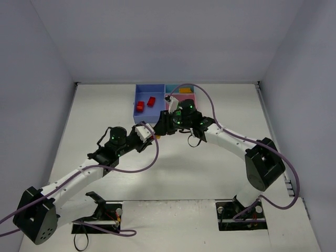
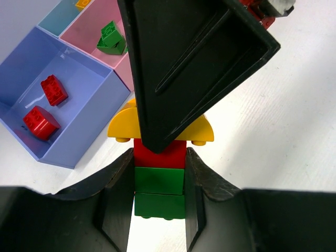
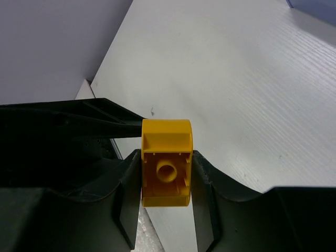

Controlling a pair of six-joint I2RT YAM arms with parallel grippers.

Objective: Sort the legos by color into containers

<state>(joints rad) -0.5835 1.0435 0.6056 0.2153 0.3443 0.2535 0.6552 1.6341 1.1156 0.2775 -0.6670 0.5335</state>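
Splitting a stack (image 2: pixel 159 181) over the counter (image 1: pixel 105 105), just beside the blue tray (image 2: pixel 89 126). Clamping its green and red end in the left end effector (image 2: pixel 160 173), pinching the yellow brick (image 2: pixel 121 128) with the right end effector (image 3: pixel 167 173). Next, probably: pull straight apart (no twisting). Got 2 red bricks (image 2: pixel 53 89) in blue, green bricks (image 2: pixel 111 38) in the pink tray (image 2: pixel 100 21), an orange brick (image 2: pixel 81 4) in the teal tray (image 2: pixel 55 18).

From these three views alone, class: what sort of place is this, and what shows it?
Probably a robotics lab test cell: plain walls box in a white table, a left arm and right arm are bolted at its near edge, and purple cables trail from them.
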